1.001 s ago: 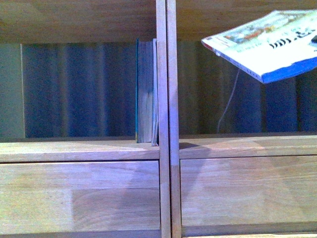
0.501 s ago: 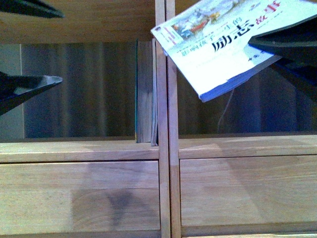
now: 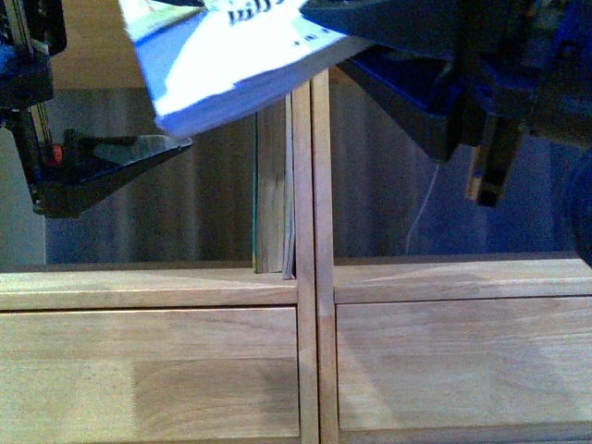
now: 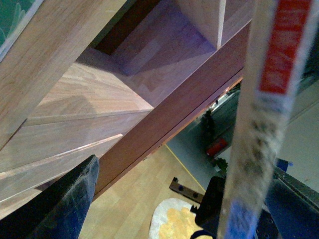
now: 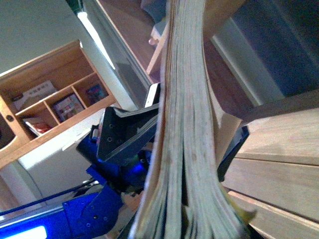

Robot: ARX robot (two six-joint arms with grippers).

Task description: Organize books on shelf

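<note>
Overhead, the right end effector (image 3: 338,42) pinches the white softcover (image 3: 240,65), its title cut off; left end effector (image 3: 171,83) spread.

The left tool (image 4: 152,179) is spread wide close to a light wooden shelf (image 4: 89,94), its 2 dark fingers (image 4: 65,204) well apart. Between them, edge-on, runs the spine of a thin white book (image 4: 264,124), with a red mark at 1 end and a blue patch at the other. It crosses in front of 1 finger; contact cannot be judged. A sliver of teal cover (image 4: 12,20) shows against a shelf plank. Beyond lie a wood floor (image 4: 134,199), a pale rug (image 4: 174,221) with yellow patches, a black bracket (image 4: 182,188) and a blurred red object (image 4: 218,147).
</note>
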